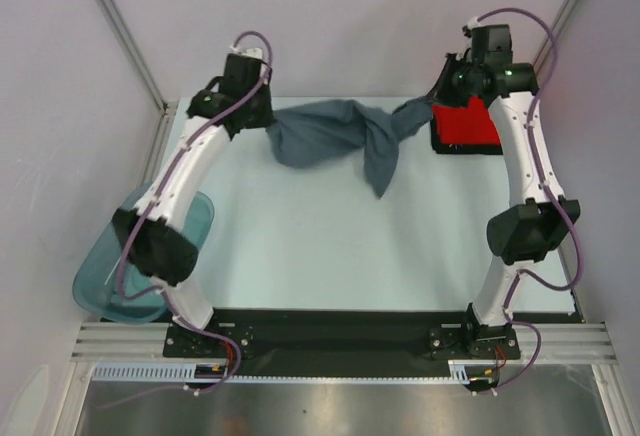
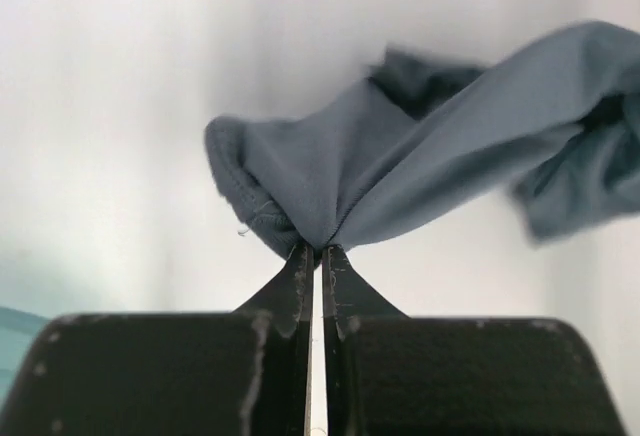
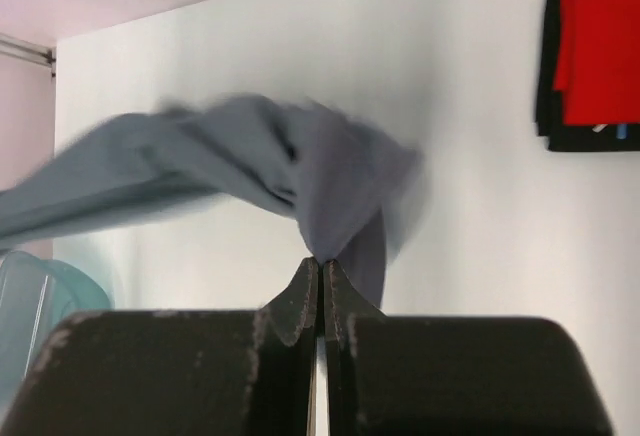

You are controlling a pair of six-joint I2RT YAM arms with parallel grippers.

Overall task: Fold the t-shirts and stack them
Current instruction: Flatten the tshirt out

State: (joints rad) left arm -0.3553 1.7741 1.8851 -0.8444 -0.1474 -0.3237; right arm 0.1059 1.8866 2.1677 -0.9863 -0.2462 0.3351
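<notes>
Left gripper (image 2: 320,248) and right gripper (image 3: 320,261), two in all, are each clamped on one end of the grey shirt (image 1: 335,136). It stretches between them along the table's (image 1: 330,256) 12 o'clock edge, a tail drooping toward 6. Three shirts in all: the red shirt (image 1: 465,121) lies folded on the black shirt (image 3: 545,86) at 2 o'clock, just beside the right gripper. One teal tub (image 1: 203,221) sits at 8 o'clock, partly hidden by the left arm (image 1: 190,171).
</notes>
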